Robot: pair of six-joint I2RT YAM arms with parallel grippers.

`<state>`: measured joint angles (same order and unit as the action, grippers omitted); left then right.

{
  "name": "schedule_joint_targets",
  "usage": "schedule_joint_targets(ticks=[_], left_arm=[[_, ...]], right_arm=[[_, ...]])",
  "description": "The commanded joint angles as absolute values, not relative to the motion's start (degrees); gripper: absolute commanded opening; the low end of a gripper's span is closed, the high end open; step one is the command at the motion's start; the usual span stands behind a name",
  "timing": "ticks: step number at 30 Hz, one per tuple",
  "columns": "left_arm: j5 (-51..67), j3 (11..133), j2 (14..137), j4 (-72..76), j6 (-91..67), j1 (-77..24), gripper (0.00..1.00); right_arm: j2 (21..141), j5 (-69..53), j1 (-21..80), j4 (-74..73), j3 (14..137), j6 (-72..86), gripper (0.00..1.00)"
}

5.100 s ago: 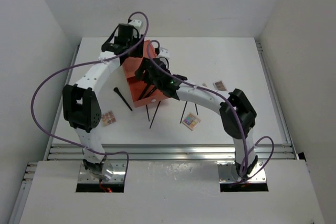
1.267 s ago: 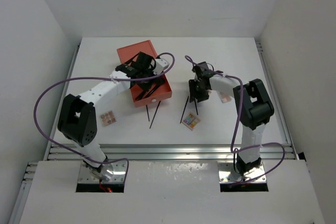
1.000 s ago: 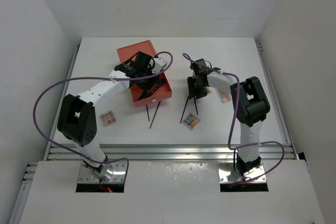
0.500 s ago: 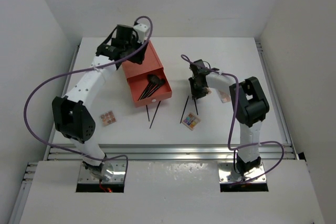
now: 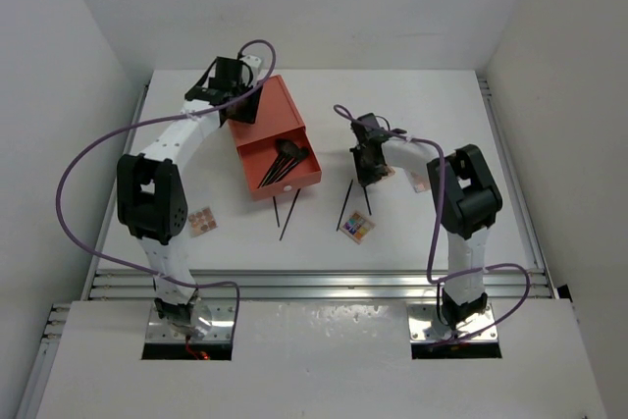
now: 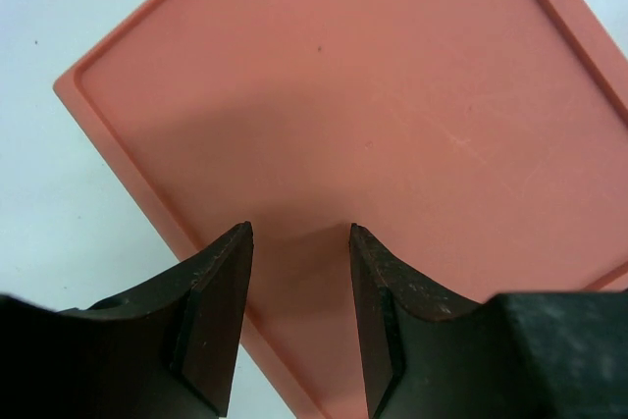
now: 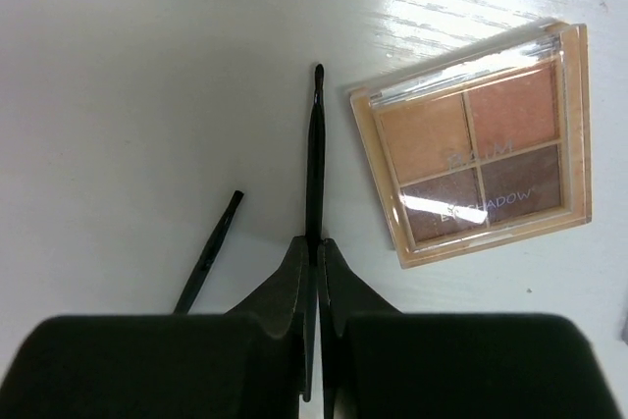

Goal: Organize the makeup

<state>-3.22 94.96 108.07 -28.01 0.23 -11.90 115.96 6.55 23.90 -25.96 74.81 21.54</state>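
— What did the left gripper (image 6: 299,242) have?

— Nothing. Its fingers stood partly apart, with only the flat top of the orange box (image 6: 392,115) showing in the gap. Whether they touched that surface, I could not tell from the wrist view.

— And the right gripper (image 7: 313,252)?

— Closed tight on a thin black brush (image 7: 315,144), pinched near its middle, with the tip pointing to 12 o'clock.

— What lay around it?

— A four-pan palette (image 7: 478,159) in browns and peach lay just beside the brush at 3 o'clock. A second brush (image 7: 208,254) lay on the tabletop (image 5: 432,115) at 8 o'clock.

— Where was the rest of the makeup?

— From above, the drawer (image 5: 304,176) stood pulled out of the box toward 5 o'clock, with several black brushes (image 5: 282,159) lying inside. Two loose brushes (image 5: 290,215) lay at 6 o'clock of the drawer. The multicoloured palette (image 5: 357,227) lay at 6 o'clock of the right gripper. The pink palette (image 5: 202,221) lay at 8 o'clock of the drawer, beside the left arm.
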Motion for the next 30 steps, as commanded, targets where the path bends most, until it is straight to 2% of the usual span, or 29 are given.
schedule_joint_targets(ticks=[1,8,13,15,17,23,26,30], left_arm=[[-4.13,94.23,107.84,-22.86,-0.62,-11.43,0.5],[-3.08,92.29,108.37,-21.8,-1.14,-11.43,0.5],[-3.78,88.86,107.67,-19.26,-1.14,-11.43,0.5],[-3.78,88.16,107.67,-18.73,-1.14,-10.9,0.5],[-3.78,87.63,107.67,-18.72,-1.14,-10.9,0.5],[-2.64,85.43,107.14,-18.19,-1.67,-10.37,0.5],[-2.11,85.43,107.14,-18.19,-1.67,-10.37,0.5],[-1.58,85.43,107.14,-18.19,-1.67,-10.37,0.5]], right_arm=[[114.54,10.36,24.52,-30.58,73.12,19.52,0.0],[102.49,18.97,27.15,-26.28,72.69,22.41,0.0],[92.47,28.12,29.7,-22.43,69.55,36.35,0.0],[87.64,29.61,33.55,-13.58,67.6,39.28,0.0],[86.31,33.19,37.07,-11.08,67.67,42.61,0.0],[91.57,38.23,46.13,-6.6,72.5,64.28,0.0],[97.98,37.27,47.72,-6.94,79.08,75.36,0.0],[105.45,35.69,48.87,-9.84,85.07,82.5,0.0]])
